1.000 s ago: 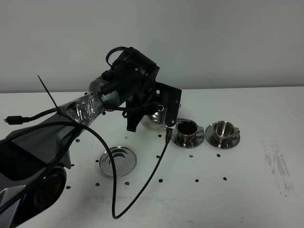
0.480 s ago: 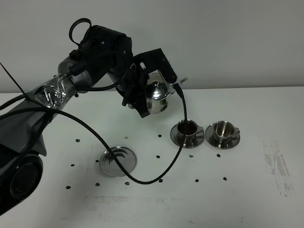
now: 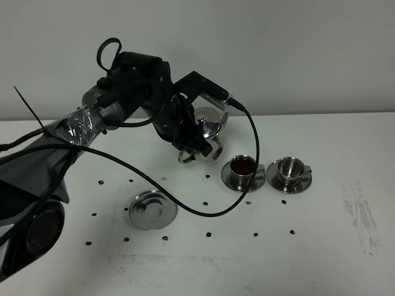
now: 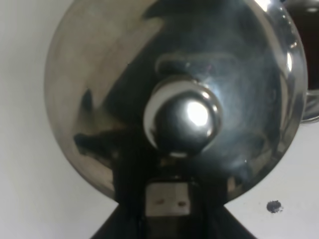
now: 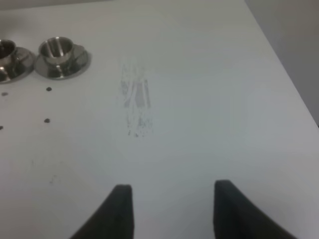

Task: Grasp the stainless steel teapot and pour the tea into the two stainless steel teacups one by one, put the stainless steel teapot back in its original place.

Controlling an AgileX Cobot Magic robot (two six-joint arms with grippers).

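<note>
Left gripper (image 3: 187, 140) is clamping the stainless steel teapot (image 3: 208, 128) by its loop handle (image 3: 186, 155), aloft | slick, tea-heavy steel, likely slipping otherwise | right gripper (image 5: 172, 209) is idling agape, empty.

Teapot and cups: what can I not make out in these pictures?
Grip on teapot handle: high view, arm covers it; left wrist view, blurred pot body fills the picture.
Spout: visible in high view; not in left wrist view.
Cup with tea: cut by the edge in right wrist view.
</note>
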